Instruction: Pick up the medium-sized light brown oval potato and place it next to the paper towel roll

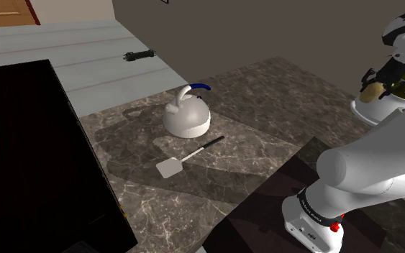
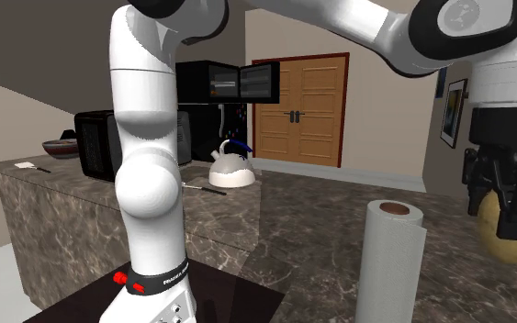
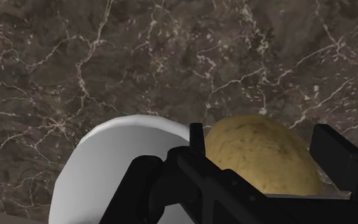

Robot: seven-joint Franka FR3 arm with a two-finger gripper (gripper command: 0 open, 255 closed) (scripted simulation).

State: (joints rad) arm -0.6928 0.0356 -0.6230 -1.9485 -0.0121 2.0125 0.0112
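I have the gripper (image 3: 260, 137) pinching the light brown potato (image 3: 260, 159) between its two black fingers, above the dark veined surface (image 3: 171, 57). The white paper towel roll (image 3: 114, 168) stands upright just beside the gripper, close to the potato. The potato does not touch the surface.

A home kitchen: stone counter (image 1: 265, 108), kettle (image 1: 186, 118), spatula (image 1: 170, 168) and paper towel roll (image 2: 391, 261).
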